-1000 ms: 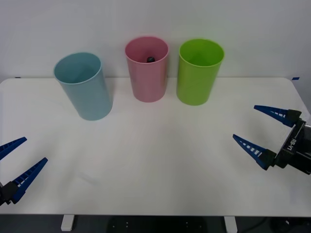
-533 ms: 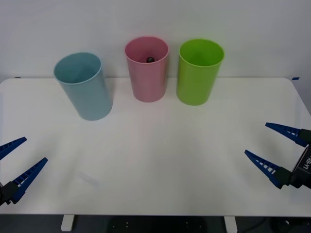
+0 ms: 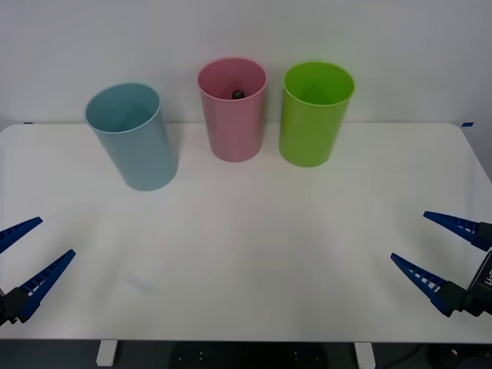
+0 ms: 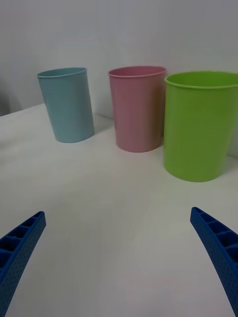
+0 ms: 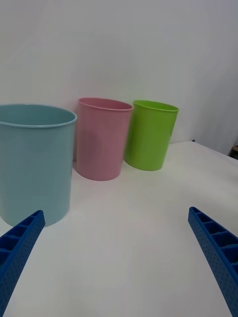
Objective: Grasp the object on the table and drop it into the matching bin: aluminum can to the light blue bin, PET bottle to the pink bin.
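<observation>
The pink bin (image 3: 232, 123) stands at the back of the white table (image 3: 246, 254), between the light blue bin (image 3: 137, 146) and a lime green bin. Inside the pink bin's mouth, by its far wall, a small dark cap (image 3: 238, 94) of the PET bottle shows; the rest of the bottle is hidden by the bin. My right gripper (image 3: 409, 235) hovers open near the table's front right corner with nothing between its fingers. My left gripper (image 3: 57, 235) is open at the front left, also holding nothing. From the wrists, both the right gripper (image 4: 118, 212) and the left gripper (image 5: 116, 210) face the bins.
A lime green bin (image 3: 314, 123) stands just right of the pink one. The three bins sit in a row along the back edge before a white wall. A broad stretch of bare tabletop lies between the grippers and the bins.
My right gripper has drawn back to the right and toward the table's front edge, staying open. The left gripper and the bins have not moved.
</observation>
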{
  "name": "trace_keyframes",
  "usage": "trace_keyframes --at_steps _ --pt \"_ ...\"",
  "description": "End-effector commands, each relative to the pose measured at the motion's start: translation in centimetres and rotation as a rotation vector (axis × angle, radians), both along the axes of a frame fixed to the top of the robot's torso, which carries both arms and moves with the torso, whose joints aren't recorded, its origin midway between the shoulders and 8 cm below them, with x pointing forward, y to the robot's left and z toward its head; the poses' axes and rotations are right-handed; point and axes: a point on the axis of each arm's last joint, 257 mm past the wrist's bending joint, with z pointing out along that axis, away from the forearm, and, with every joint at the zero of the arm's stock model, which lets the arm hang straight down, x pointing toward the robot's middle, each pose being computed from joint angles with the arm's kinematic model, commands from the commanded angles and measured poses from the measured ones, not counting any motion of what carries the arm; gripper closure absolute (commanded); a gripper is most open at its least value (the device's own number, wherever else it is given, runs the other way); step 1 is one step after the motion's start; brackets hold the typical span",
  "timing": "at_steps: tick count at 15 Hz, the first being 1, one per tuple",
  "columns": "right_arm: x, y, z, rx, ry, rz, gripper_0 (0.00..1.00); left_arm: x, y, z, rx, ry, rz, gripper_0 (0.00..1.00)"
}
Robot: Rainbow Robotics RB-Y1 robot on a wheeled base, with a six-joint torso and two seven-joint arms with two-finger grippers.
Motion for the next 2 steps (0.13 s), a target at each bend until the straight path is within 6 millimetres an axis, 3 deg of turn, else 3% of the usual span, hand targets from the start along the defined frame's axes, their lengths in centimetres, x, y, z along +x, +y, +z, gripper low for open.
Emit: trace_keyframes --at_steps 1,2 --pt "-0.04 0.0 -0.05 0.0 0.001 0.0 0.0 0.0 0.0 0.0 0.0 0.0 0.0 0.0" --pt "-0.04 0.0 -0.05 0.0 0.001 0.0 0.0 0.0 0.0 0.0 0.0 0.0 0.0 0.0"
